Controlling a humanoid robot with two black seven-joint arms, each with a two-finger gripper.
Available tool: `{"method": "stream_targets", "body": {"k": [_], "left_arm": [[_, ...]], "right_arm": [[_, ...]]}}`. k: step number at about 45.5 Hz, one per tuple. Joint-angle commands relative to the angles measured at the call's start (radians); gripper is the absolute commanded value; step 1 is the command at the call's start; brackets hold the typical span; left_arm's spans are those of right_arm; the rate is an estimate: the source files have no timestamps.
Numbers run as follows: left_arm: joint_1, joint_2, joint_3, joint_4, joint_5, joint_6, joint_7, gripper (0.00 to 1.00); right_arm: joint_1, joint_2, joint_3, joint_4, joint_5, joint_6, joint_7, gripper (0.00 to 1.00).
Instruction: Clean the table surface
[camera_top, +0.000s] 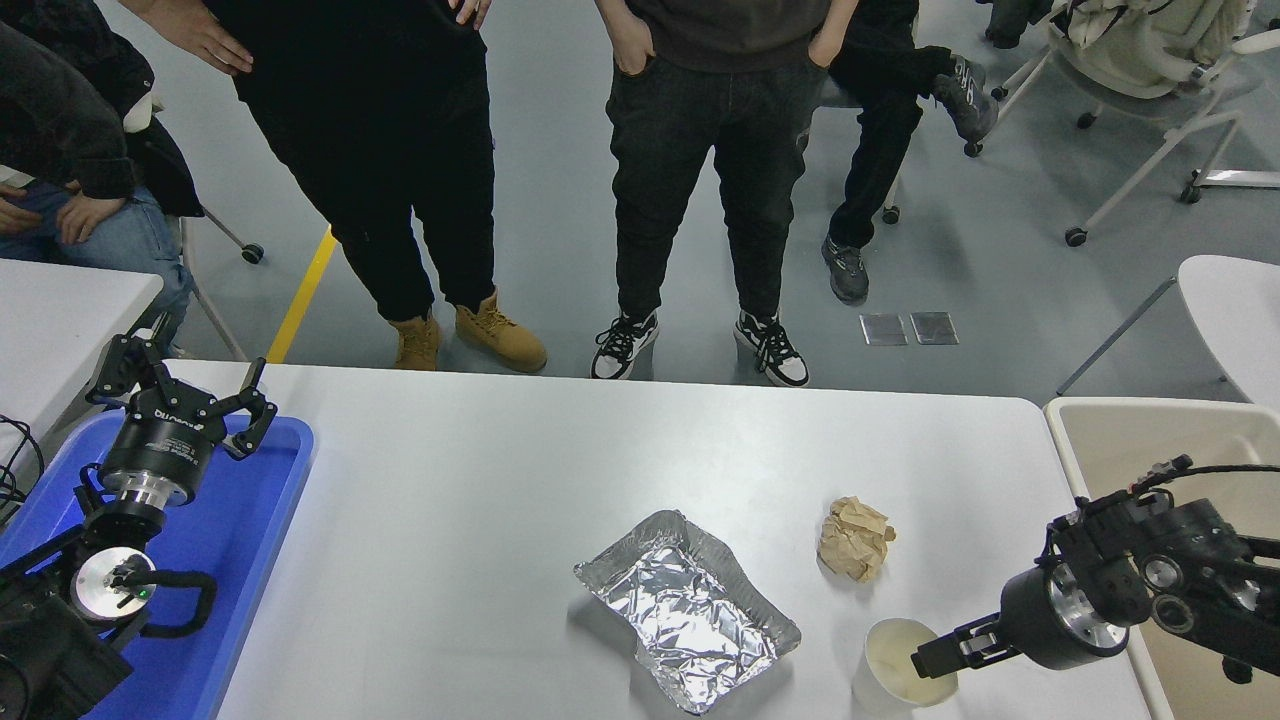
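On the table surface (480, 520) lie a crumpled foil tray (688, 610), a ball of brown paper (855, 540) and a white paper cup (898, 665) near the front edge. My right gripper (935, 660) comes in low from the right, and its tip is at the cup's right rim, over the opening. How its jaws stand does not show from this side. My left gripper (180, 392) is parked open above the blue tray (250, 560) at the left, holding nothing.
A beige bin (1120, 440) stands off the table's right end, partly under my right arm. Several people stand or sit along the far side (720, 180). Smaller white tabletops sit at the far left (60, 310) and the far right (1235, 310).
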Motion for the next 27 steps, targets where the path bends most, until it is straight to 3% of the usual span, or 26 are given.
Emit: {"method": "stream_targets", "body": {"k": [1, 5, 27], "left_arm": [[0.0, 0.0, 0.0, 0.0, 0.0, 0.0, 0.0, 1.0], [0.0, 0.0, 0.0, 0.0, 0.0, 0.0, 0.002, 1.0], [0.0, 0.0, 0.0, 0.0, 0.0, 0.0, 0.0, 1.0]], "right_arm": [[-0.004, 0.005, -0.002, -0.009, -0.018, 0.003, 0.001, 0.2], [-0.003, 0.002, -0.002, -0.009, -0.017, 0.009, 0.001, 0.01], [0.043, -0.039, 0.005, 0.006, -0.003, 0.012, 0.002, 0.0]]}}
